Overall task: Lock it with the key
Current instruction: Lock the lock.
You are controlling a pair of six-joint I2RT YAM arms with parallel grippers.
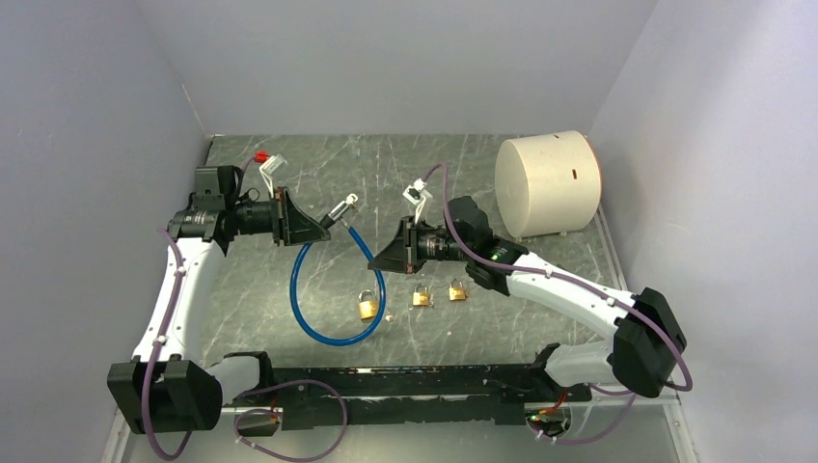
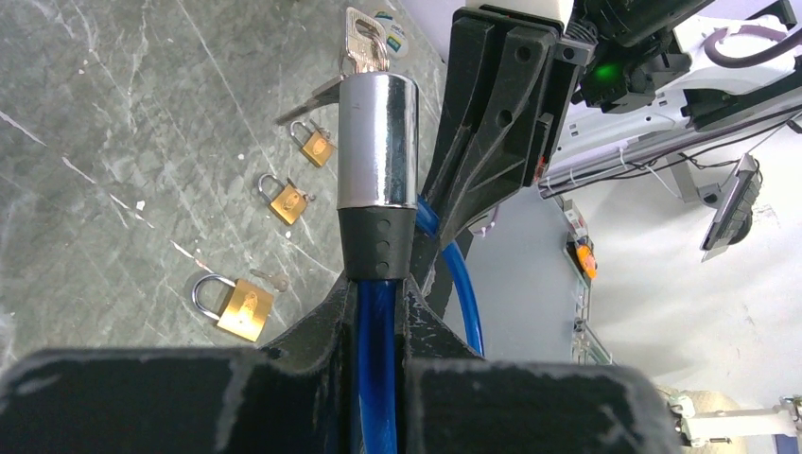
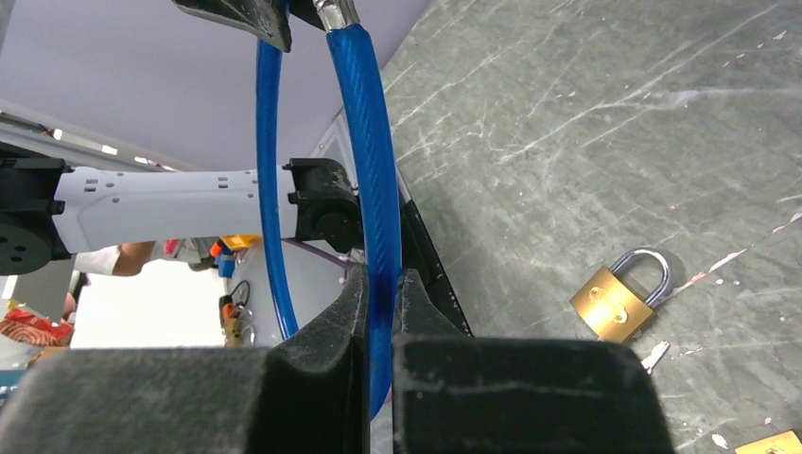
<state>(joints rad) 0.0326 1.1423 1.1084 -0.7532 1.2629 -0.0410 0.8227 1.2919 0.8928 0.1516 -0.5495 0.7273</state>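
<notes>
Hidden join: the metal pin end (image 3: pixel 334 13) of the blue cable (image 3: pixel 381 189) is cut off by the top edge of the right wrist view. You cannot tell from any view whether it sits inside the lock head (image 2: pixel 378 142).
Key: the key (image 2: pixel 362 43) stands out of the top of the chrome lock head, at the top centre of the left wrist view. A labelled tag behind it is too small to read.
Blocked view: your own dark fingers fill the bottom of both wrist views and cover the table (image 1: pixel 540 309) beneath them.
Left claw: your left gripper (image 2: pixel 376 298) is pinched narrow on the cable, just under the black collar of the lock head.
Right claw: your right gripper (image 3: pixel 378 284) is clamped on another stretch of the same cable, at the lower centre of its view.
Cable: in the top view it hangs from both claws as one loop, its bottom near the arm bases.
Container: the white drum (image 1: pixel 547 183) sits at the upper right of the top view. Its inside is not visible.
Loose items: three brass padlocks (image 1: pixel 421 297) lie in a row on the table at the centre. A small key (image 3: pixel 653 357) lies just beside the largest.
</notes>
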